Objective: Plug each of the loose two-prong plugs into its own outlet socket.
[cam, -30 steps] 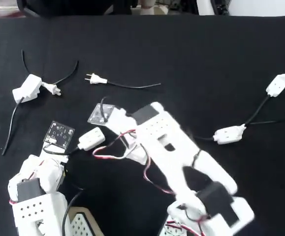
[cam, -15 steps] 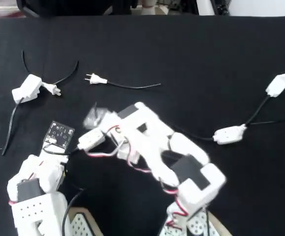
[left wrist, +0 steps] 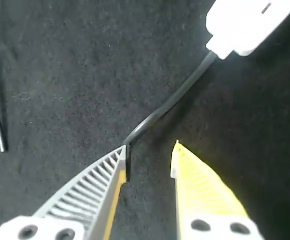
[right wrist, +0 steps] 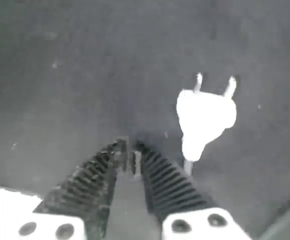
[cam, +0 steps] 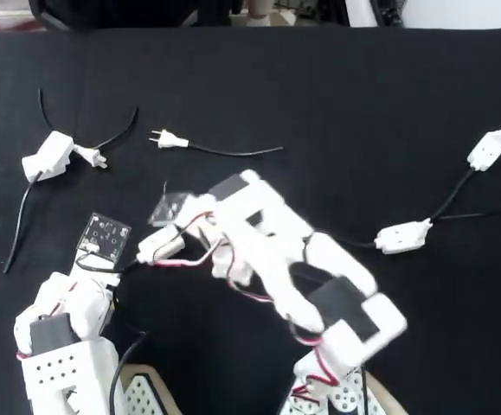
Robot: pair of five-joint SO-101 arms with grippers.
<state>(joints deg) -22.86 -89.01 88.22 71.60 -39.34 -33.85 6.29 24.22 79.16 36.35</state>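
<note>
- The right pincer (right wrist: 131,148) is all but closed, with nothing in it that I can make out; the plug (right wrist: 205,117) lies to its far side, prongs pointing left (long axis left-right).
- The left pincer (left wrist: 150,147) is open, one finger touching the cord (left wrist: 175,100) of a socket (left wrist: 245,22).
- The high view puts the right arm nearer that plug.

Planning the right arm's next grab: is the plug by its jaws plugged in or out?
Out. The plug lies on the table, both prongs bare and free of any socket.

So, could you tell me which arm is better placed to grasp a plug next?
Probably right: the right gripper is beside a two-prong plug; the left gripper is open at a socket's cable.
</note>
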